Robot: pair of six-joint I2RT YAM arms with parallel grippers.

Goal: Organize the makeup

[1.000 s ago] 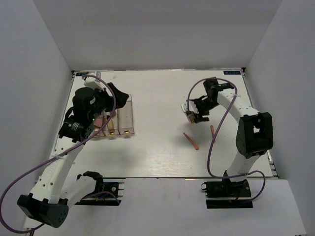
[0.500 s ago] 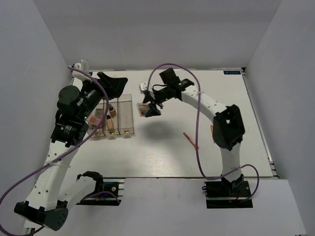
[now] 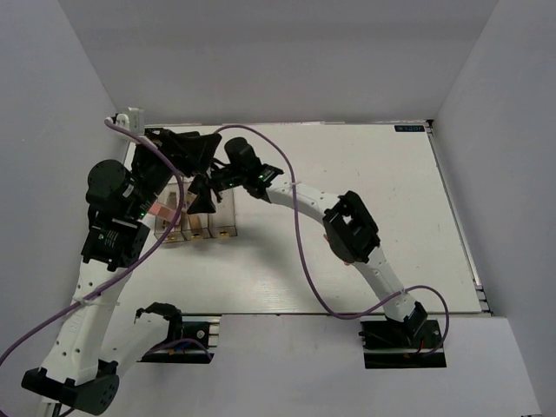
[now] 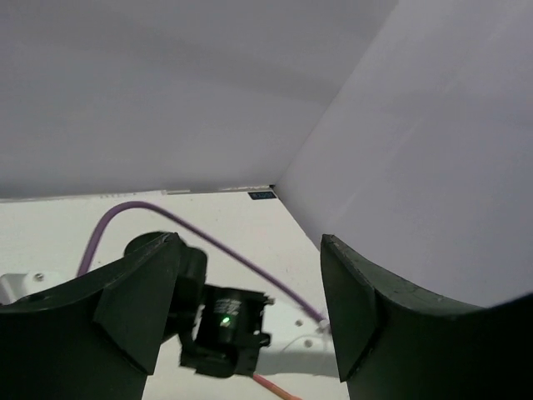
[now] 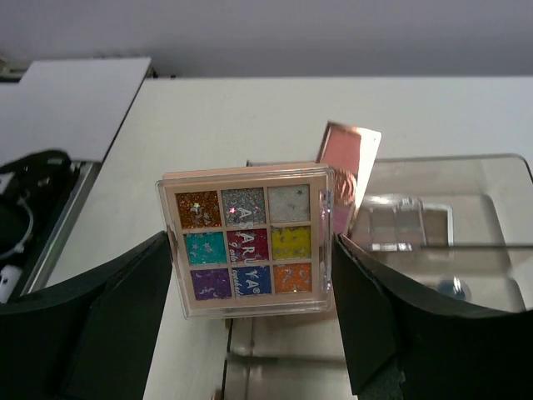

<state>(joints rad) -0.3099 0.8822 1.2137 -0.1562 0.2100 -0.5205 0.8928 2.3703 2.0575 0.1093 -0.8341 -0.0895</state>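
White table [image 3: 287, 261] and white walls set the scene. At far left, my left gripper [image 4: 246, 265] has pulled up and back from the clear box [image 3: 228, 187] it stood over a second ago. It now hangs near the far-left corner, jaws wide apart with nothing between them. Beneath it the box sits near the table's left edge. A pink palette [image 3: 163, 208] stands tilted in the leftmost compartment, with beige foundation bottles [image 3: 196, 228] in the compartment beside it. From the right, my right arm now stretches across the whole table. A second ago it worked over the right half, half a second ago it was at mid-table, and now my right gripper [image 3: 205, 196] hovers above the box. Its jaws are clamped on the side edges of the multicolour palette [image 5: 246, 242], nine glitter pans facing my wrist camera. The palette is held clear of the table, just in front of the pink one.
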